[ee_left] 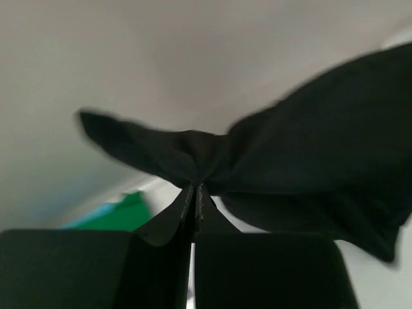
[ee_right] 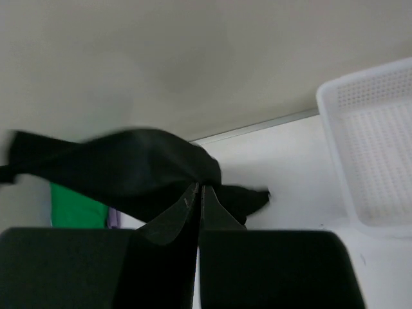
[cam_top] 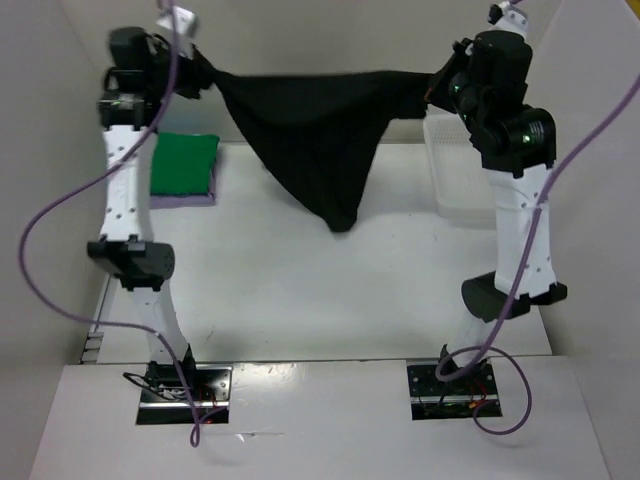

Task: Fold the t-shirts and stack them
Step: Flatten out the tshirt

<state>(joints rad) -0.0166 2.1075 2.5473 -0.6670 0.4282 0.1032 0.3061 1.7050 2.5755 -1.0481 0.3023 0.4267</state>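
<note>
Left fingers [ee_left: 174, 222] and right fingers [ee_right: 177, 219] pinch black shirt [cam_top: 310, 130], spread midair. Next I'd lay it flat on bench [cam_top: 300, 290].

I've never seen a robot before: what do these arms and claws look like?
The left arm and right arm are slim white segments with bulky black joints. A purple cable loops loosely along each. The right one shows small green lights. The left claw and right claw are black, two flat fingers tapering to thin tips.
</note>
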